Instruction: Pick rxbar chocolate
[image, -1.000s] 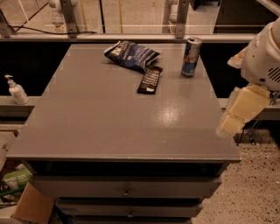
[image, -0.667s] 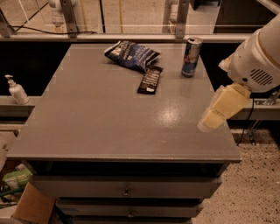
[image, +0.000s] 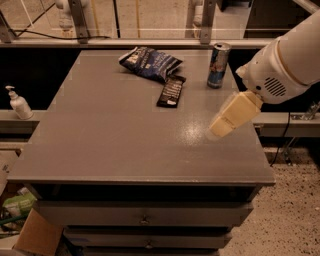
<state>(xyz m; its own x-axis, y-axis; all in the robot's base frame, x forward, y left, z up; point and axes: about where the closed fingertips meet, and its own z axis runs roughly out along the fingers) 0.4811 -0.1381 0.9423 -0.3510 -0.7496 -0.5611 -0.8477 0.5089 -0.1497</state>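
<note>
- Your gripper (image: 218, 129) hangs low over the right side of the tabletop (image: 110, 140), angled down-left. Nothing visible in it. Released or clenched: can't tell from here.
- The rxbar chocolate (image: 170, 93) lies flat toward back-centre of the tabletop, long axis roughly front-to-back. It's well apart from the gripper, up & left of it.
- Its far end touches or tucks just under the edge of the dark blue snack bag (image: 150, 62); can't tell which. Prob. best to take the bar by its free long sides nearer you, or the bag may drag along w/ it.
- The blue-and-silver drink can (image: 218, 65) stands upright near the back-right edge, beside the bar w/ a gap. It sits close to the white arm (image: 280, 70), so a low sweep straight across risks tipping it.
- The bar is thin & flat, so you'll likely need a top-down pinch across the narrow width.
- Step in hand: approach. Pick not yet begun.
</note>
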